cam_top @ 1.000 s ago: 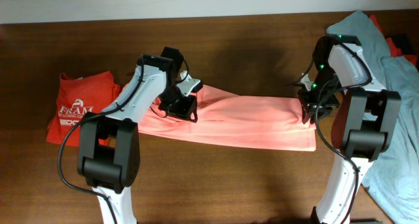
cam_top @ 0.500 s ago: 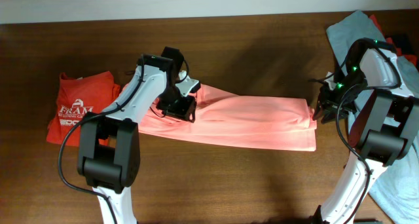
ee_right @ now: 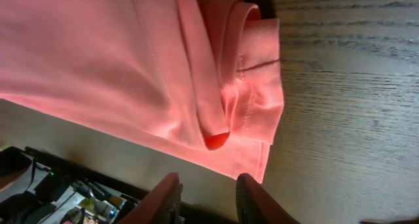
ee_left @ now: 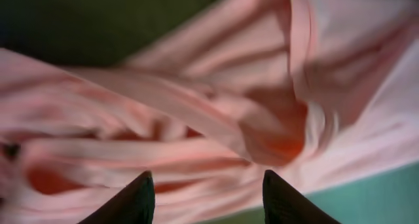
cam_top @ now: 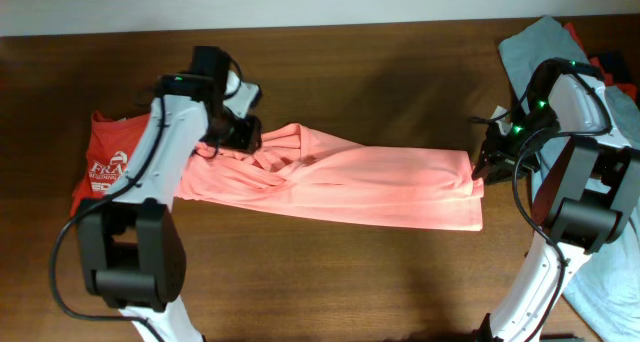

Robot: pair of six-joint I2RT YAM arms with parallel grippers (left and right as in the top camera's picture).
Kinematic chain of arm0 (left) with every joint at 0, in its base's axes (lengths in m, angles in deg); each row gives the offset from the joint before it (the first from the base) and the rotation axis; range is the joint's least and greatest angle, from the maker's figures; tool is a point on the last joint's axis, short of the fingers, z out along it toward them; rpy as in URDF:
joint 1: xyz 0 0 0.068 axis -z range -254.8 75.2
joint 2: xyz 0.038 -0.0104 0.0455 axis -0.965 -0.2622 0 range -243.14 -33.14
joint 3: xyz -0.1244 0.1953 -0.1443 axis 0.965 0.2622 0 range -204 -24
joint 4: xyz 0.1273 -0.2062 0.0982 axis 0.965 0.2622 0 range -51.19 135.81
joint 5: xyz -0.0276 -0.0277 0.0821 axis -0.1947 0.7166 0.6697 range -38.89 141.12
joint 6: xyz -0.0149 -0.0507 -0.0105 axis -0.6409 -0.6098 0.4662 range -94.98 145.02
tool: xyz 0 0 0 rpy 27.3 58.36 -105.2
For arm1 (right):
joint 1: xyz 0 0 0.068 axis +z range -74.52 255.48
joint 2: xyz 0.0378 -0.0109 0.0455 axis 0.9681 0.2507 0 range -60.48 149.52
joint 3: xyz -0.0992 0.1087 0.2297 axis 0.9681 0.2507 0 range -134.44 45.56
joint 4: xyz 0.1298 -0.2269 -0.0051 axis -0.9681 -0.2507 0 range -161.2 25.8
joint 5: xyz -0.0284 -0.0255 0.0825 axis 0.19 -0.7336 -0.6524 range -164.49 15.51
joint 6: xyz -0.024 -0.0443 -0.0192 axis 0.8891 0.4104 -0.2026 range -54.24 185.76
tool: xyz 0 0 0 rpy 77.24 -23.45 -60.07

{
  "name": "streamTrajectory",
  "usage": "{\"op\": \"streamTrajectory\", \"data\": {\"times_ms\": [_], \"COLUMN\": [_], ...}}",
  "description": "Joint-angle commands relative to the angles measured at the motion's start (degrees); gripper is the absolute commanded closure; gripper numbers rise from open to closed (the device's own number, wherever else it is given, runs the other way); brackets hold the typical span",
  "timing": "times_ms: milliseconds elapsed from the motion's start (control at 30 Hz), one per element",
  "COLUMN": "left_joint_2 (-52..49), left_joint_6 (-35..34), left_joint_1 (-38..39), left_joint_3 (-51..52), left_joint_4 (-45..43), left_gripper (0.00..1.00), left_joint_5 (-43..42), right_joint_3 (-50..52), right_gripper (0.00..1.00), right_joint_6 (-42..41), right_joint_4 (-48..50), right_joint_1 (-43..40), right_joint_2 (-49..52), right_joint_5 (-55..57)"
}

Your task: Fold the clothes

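Note:
A salmon-pink shirt (cam_top: 370, 187) lies in a long folded band across the middle of the table. Its left end is bunched in twisted folds (ee_left: 216, 106). My left gripper (cam_top: 243, 137) hovers over that bunched end. In the left wrist view this gripper (ee_left: 208, 188) is open, with pink cloth beyond the fingertips and nothing between them. My right gripper (cam_top: 483, 165) is at the shirt's right end. In the right wrist view it (ee_right: 208, 196) is open just short of the hemmed corner (ee_right: 252, 106), apart from it.
A red-orange shirt with white lettering (cam_top: 110, 167) lies at the far left, partly under the pink one. A grey-blue shirt (cam_top: 610, 242) is spread at the right edge under the right arm, with a red-orange scrap (cam_top: 585, 37) behind it. Bare wood (cam_top: 350, 282) lies in front.
My left gripper has moved up and to the left and opened wider; the pink shirt's left end now lies bunched and stretched leftward. The right gripper backed off the shirt's right end, then stayed put.

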Motion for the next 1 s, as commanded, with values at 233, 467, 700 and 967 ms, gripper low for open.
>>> {"op": "streamTrajectory", "data": {"times_ms": [233, 467, 700, 967], "left_joint_2": [-0.24, -0.24, -0.24, -0.24], "left_joint_6": [-0.52, -0.52, -0.52, -0.52], "left_joint_1": [0.28, 0.31, 0.31, 0.28], "left_joint_3": [-0.76, -0.76, -0.76, -0.76], "left_joint_4": [1.95, 4.44, 4.50, 4.48], "left_gripper": [0.47, 0.46, 0.47, 0.47], "left_joint_5": [0.33, 0.31, 0.31, 0.31], "right_joint_3": [0.63, 4.22, 11.17, 18.51], "right_gripper": [0.42, 0.33, 0.33, 0.41], "right_joint_6": [1.09, 1.27, 0.61, 0.70], "right_joint_4": [-1.07, 2.80, 11.65, 18.25], "right_joint_1": [-0.13, -0.07, -0.07, 0.24], "right_joint_2": [-1.51, -1.51, -1.51, -1.51], "right_joint_5": [-2.47, -2.73, -2.78, -9.49]}}
